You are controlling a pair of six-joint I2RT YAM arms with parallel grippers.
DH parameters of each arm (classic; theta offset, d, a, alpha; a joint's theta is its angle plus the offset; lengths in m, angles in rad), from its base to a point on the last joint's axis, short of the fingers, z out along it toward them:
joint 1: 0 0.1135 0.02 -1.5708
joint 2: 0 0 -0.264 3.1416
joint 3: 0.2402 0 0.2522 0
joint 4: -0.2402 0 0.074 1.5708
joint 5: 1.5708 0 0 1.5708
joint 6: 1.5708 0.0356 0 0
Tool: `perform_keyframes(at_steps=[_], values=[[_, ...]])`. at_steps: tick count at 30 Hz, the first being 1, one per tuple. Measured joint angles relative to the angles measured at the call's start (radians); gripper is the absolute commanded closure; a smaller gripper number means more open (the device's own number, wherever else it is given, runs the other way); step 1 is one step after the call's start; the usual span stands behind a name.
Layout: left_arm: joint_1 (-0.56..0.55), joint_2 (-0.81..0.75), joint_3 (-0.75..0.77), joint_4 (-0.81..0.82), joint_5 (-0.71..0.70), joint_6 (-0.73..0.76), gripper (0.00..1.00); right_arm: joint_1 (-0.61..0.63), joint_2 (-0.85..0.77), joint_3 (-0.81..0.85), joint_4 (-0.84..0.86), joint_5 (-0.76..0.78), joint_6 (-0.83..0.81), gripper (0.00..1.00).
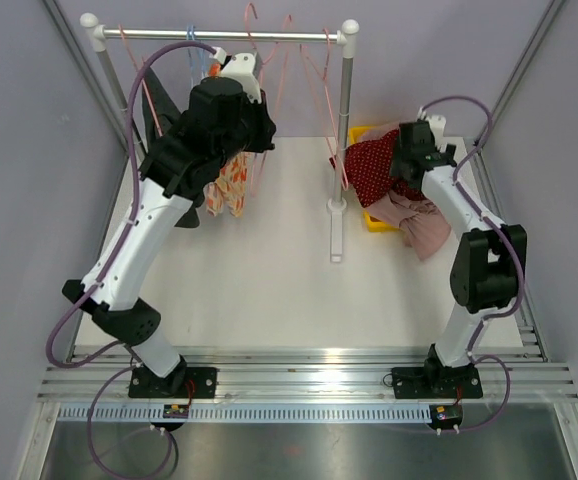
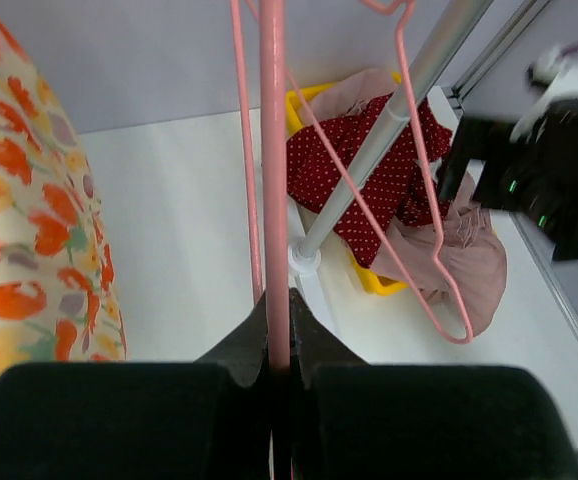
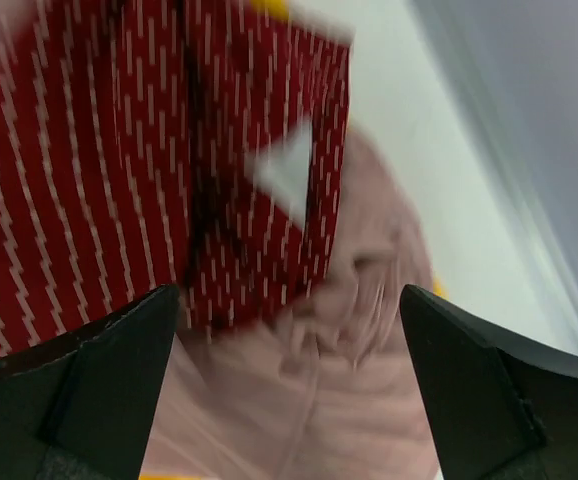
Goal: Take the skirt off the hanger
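Orange-flowered skirt (image 1: 231,188) hangs below the rail (image 1: 269,36) in the top view, just under the left arm (image 1: 209,130). The right arm (image 1: 439,190) reaches over the yellow bin (image 1: 373,221), well apart from it.

Left wrist view: the left gripper (image 2: 277,345) is clamped on a pink hanger (image 2: 274,150), with the skirt hanging to its left.

Right wrist view: the right gripper (image 3: 289,370) has its fingers spread wide above a red garment (image 3: 119,180).

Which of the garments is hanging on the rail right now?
The orange-flowered skirt, beside the pink hanger gripped by the left claw. The red dotted garment and the pale pink one lie heaped at the yellow bin.
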Motion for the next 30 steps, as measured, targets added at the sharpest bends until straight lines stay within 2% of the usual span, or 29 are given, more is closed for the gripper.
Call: perform_keyframes(at_steps=[2, 5, 12, 15, 21, 22, 24, 25, 28, 30], values=[[0.0, 0.053, 0.061, 0.001, 0.002, 0.007, 1.0, 0.005, -0.054, -0.186, -0.002, -0.045, 0.048, 0.0], [0.002, 0.131, 0.143, -0.006, 0.002, 0.016, 1.0, 0.009, -0.169, -0.364, -0.004, -0.128, 0.117, 0.01], [0.048, 0.252, 0.214, 0.018, 0.035, 0.012, 1.0, 0.016, -0.6, -0.706, 0.122, -0.338, 0.255, 0.01], [0.072, 0.296, 0.226, 0.034, 0.055, 0.005, 1.0, 0.037, -0.673, -0.767, 0.137, -0.386, 0.273, 0.01], [0.08, 0.343, 0.233, 0.031, 0.106, -0.026, 1.0, 0.051, -0.708, -0.81, 0.131, -0.419, 0.275, 0.01], [0.077, 0.343, 0.231, 0.029, 0.116, -0.032, 0.96, 0.051, -0.718, -0.813, 0.129, -0.423, 0.275, 0.01], [0.069, 0.329, 0.209, 0.036, 0.128, -0.044, 0.79, 0.051, -0.742, -0.813, 0.121, -0.427, 0.275, 0.01], [0.066, 0.317, 0.195, 0.034, 0.132, -0.046, 0.61, 0.051, -0.755, -0.813, 0.119, -0.432, 0.275, 0.01], [0.057, 0.278, 0.164, 0.013, 0.139, -0.054, 0.25, 0.051, -0.786, -0.813, 0.107, -0.436, 0.276, 0.01], [0.053, 0.238, 0.147, -0.007, 0.137, -0.055, 0.18, 0.051, -0.808, -0.814, 0.091, -0.441, 0.276, 0.01]])
